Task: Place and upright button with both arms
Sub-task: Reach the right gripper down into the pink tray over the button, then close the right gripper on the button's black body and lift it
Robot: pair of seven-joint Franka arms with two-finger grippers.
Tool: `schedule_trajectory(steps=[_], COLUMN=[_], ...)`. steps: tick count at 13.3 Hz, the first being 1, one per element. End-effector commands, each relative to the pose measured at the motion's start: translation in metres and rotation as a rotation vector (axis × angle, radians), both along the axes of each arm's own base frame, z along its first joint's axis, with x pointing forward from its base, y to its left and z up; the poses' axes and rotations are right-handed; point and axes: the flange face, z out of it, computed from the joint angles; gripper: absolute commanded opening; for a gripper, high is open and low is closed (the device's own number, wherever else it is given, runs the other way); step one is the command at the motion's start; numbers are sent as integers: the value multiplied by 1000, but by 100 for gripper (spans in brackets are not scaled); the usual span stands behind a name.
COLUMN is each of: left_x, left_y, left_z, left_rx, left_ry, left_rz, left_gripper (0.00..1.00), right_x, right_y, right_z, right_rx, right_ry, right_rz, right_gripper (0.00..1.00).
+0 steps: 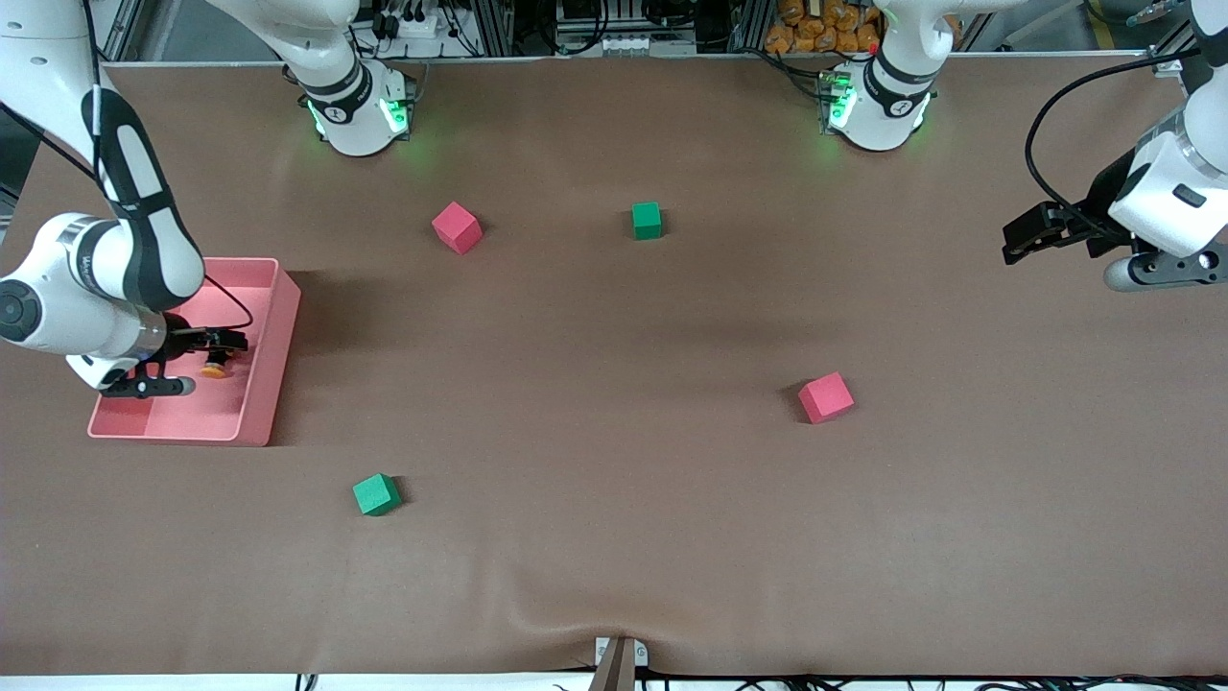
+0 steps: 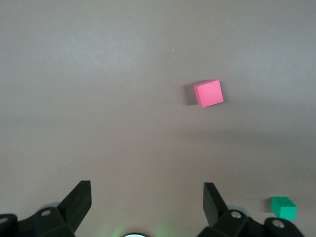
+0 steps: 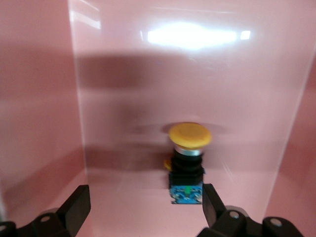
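Observation:
The button (image 1: 215,366) lies in the pink bin (image 1: 288,317) at the right arm's end of the table. In the right wrist view it (image 3: 189,163) seems to lie on its side on the bin floor, orange cap pointing away from the gripper and bluish base toward it. My right gripper (image 1: 230,344) is down in the bin, open (image 3: 146,202), with the button's base just ahead of one fingertip (image 3: 213,202). My left gripper (image 1: 1022,240) waits in the air over the left arm's end of the table, open and empty (image 2: 146,200).
Four foam cubes lie on the brown table: a pink one (image 1: 457,227) and a green one (image 1: 647,220) nearer the bases, a pink one (image 1: 826,397) (image 2: 208,93) mid-table, a green one (image 1: 376,494) nearer the front camera. The bin walls (image 3: 39,123) stand close round the right gripper.

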Motion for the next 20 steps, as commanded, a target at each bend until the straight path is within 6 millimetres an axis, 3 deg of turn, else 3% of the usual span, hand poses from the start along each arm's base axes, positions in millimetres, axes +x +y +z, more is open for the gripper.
schedule_trajectory(steps=[1, 10, 14, 20], left_x=[0, -2, -4, -4], left_y=[-5, -31, -39, -38], left_z=[2, -1, -1, -2], left_rx=[-5, -14, -14, -13], left_ry=[-1, 6, 8, 15], left_rz=[6, -40, -54, -52], left_gripper=[100, 100, 100, 100], right_x=[3, 4, -4, -10], right_y=[15, -1, -26, -31], right_z=[-6, -17, -18, -46], right_rx=[-4, -15, -18, -10], right_ry=[-5, -41, -39, -9], right_rz=[38, 31, -12, -19], right_gripper=[100, 100, 100, 100])
